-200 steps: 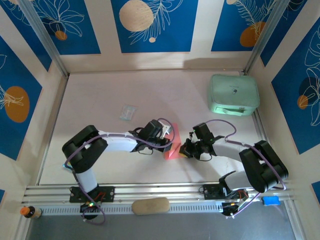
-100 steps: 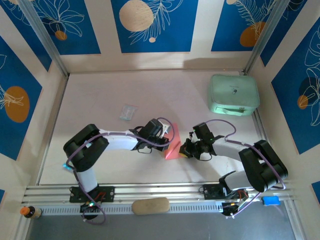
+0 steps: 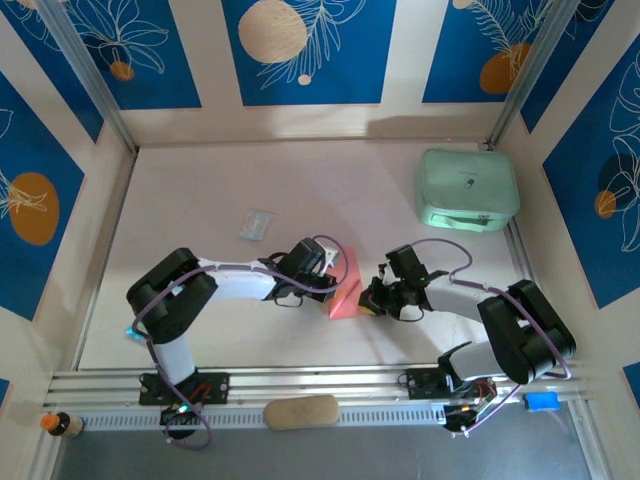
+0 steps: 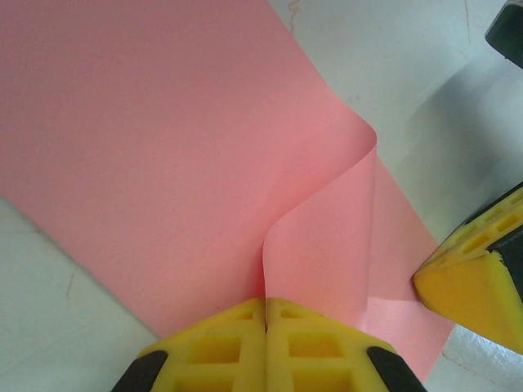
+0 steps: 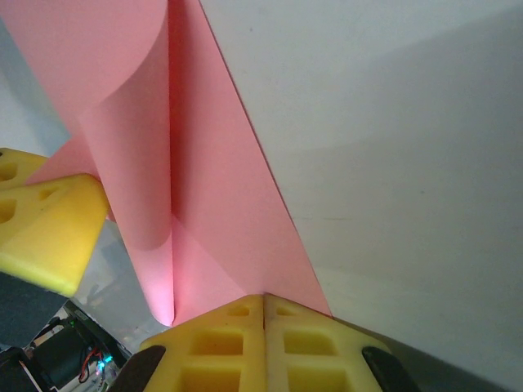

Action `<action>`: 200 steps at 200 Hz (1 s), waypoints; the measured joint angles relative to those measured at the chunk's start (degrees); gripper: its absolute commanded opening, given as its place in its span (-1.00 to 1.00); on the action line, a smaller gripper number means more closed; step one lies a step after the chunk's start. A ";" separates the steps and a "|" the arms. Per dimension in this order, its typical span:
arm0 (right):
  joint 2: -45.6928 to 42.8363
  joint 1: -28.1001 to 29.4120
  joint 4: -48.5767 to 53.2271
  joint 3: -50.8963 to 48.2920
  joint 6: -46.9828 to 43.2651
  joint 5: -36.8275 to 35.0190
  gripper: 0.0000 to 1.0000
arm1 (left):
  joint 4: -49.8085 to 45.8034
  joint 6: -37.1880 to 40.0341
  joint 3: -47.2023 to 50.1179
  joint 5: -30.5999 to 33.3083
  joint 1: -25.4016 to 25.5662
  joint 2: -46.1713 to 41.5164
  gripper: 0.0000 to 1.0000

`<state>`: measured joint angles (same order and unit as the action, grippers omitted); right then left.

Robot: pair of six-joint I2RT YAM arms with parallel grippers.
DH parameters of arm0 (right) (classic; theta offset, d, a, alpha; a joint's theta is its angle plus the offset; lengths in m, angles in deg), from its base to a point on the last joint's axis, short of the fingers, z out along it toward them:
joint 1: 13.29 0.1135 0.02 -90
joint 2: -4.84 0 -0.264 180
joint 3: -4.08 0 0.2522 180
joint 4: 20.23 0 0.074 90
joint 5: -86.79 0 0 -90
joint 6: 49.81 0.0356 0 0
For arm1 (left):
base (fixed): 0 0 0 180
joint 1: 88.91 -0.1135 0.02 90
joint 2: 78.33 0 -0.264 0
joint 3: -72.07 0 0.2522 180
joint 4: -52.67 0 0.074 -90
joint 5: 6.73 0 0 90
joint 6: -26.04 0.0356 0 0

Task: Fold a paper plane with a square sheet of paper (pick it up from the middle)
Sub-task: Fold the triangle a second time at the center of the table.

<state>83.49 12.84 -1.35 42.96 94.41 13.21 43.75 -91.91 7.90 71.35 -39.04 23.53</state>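
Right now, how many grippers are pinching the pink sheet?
2. The left gripper is shut on the pink sheet at a raised fold; the right gripper is shut on it from the other side. Neither grip is hidden.

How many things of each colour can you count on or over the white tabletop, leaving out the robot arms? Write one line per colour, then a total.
Salmon-pink: 1, the square sheet of paper
Mint-green: 1, the rounded case
Clear: 1, the small plastic packet
Light-blue: 1, the small thing by the left arm's base
Total: 4
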 measured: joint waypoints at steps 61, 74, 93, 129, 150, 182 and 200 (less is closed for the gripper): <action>0.00 0.00 0.07 0.04 0.00 -0.02 -1.00 | 0.26 0.00 0.70 0.00 0.00 -0.13 -1.00; 0.00 0.00 0.09 0.04 0.00 -0.02 -1.00 | 0.57 -0.02 1.44 0.04 0.00 -0.46 -1.00; 0.00 0.00 0.15 0.07 0.00 -0.02 -1.00 | 1.20 -0.04 3.15 0.44 0.00 -1.73 -1.00; 0.00 0.00 0.28 0.15 0.00 -0.11 -1.00 | 2.27 0.00 3.45 0.52 0.00 -2.16 -1.00; 0.00 0.00 0.28 0.15 0.00 -0.11 -1.00 | 2.19 0.24 3.26 0.57 0.00 -2.16 -1.00; 0.00 0.00 0.35 0.15 0.00 -0.13 -1.00 | 1.88 1.07 2.21 0.63 0.00 -2.14 -1.00; 0.00 0.00 0.37 0.15 0.00 -0.13 -1.00 | 1.75 1.11 1.84 0.66 0.00 -2.03 -1.00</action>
<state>83.49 12.84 -0.97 43.12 94.41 13.08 45.50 -90.79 9.73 72.00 -39.04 21.50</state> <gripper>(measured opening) 0.042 0.041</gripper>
